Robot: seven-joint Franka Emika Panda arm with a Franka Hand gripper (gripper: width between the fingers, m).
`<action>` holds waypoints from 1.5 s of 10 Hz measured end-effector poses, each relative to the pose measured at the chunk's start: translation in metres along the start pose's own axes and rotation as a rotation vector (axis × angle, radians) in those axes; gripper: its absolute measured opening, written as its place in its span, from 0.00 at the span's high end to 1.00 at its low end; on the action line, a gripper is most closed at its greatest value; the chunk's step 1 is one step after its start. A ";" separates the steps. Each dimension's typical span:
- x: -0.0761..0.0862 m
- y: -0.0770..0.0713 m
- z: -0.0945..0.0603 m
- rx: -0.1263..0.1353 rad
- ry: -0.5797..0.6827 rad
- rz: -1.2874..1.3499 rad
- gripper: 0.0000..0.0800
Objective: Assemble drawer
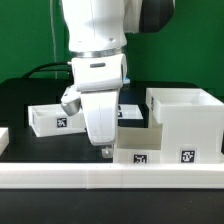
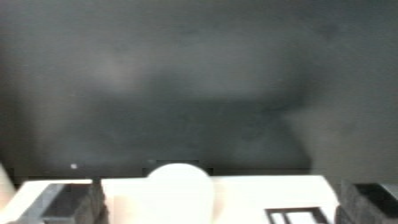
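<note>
The gripper [image 1: 105, 150] hung with fingers [image 2: 54, 205] spread wide over the knobbed tray [image 2: 231, 192]; next, I reckoned, closing on it for the housing [image 1: 190, 115].

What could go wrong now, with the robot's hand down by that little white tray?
1. The jaws stand open on either side of the tray's round knob. If they close off-centre, the tray might twist or slip out.
2. The big housing stands right beside that tray. Moving the tray could knock or shove it.
3. The long rail lies close in front, so a tray pulled that way might catch.
</note>
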State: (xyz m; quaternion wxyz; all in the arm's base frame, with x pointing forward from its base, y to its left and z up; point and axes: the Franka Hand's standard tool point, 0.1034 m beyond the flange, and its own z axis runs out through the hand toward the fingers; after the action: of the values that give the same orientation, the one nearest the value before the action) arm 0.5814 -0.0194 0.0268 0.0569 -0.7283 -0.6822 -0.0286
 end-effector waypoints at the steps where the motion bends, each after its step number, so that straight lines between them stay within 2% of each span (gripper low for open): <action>1: 0.006 0.002 0.000 -0.005 -0.013 -0.009 0.19; 7: 0.009 0.001 0.003 0.000 -0.020 -0.022 0.19; 8: 0.016 0.002 0.004 0.000 -0.024 -0.042 0.19; 10: 0.040 0.003 0.009 0.001 -0.042 -0.066 0.19; 11: 0.045 0.002 0.010 0.001 -0.042 -0.055 0.19; 13: 0.044 0.002 0.010 0.002 -0.043 -0.055 0.19; 15: 0.053 -0.001 0.015 0.011 -0.038 -0.060 0.19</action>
State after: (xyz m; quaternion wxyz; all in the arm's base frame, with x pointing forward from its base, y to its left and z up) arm 0.5837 0.0347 0.0181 0.0470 -0.7077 -0.7048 -0.0124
